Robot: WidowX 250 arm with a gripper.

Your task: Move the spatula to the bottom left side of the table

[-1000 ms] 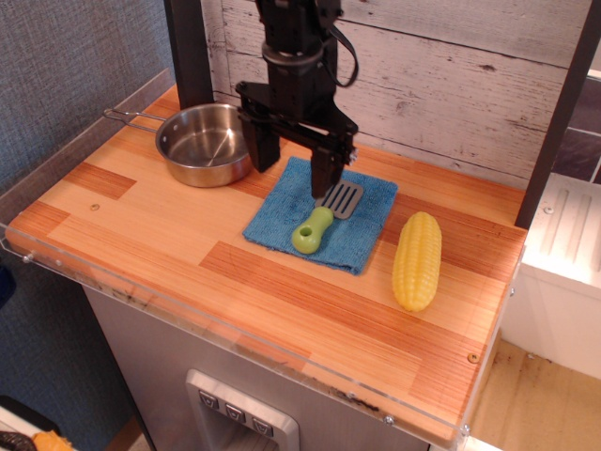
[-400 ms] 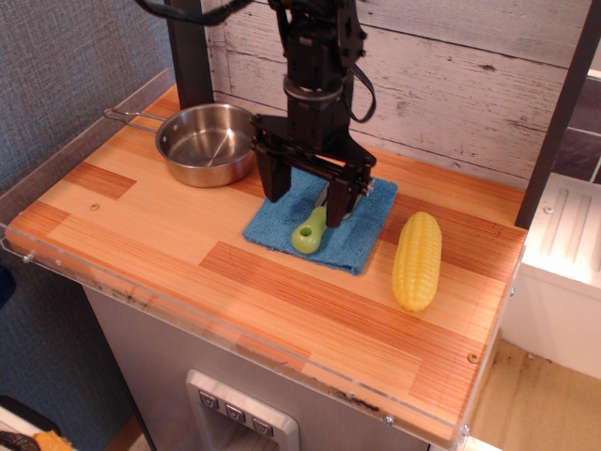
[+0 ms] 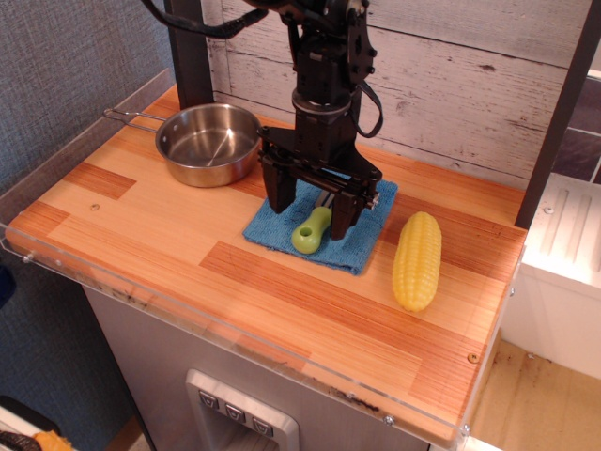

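The spatula (image 3: 311, 231) lies on a blue cloth (image 3: 362, 246) near the middle of the wooden table (image 3: 169, 244). Its lime-green handle points toward the front; its grey blade is mostly hidden behind the gripper. My gripper (image 3: 311, 219) is open and low over the spatula. One finger (image 3: 279, 193) stands left of the handle and the other finger (image 3: 344, 218) right of it, both down at the cloth. The jaws straddle the spatula without closing on it.
A steel pot (image 3: 205, 143) with a long handle stands at the back left. A yellow corn cob (image 3: 417, 259) lies right of the cloth. A clear acrylic rim (image 3: 188, 310) runs along the front and left edges. A plank wall is behind.
The gripper has moved right and forward and come down, from above the cloth's back edge to straddling the spatula. The spatula has not moved.
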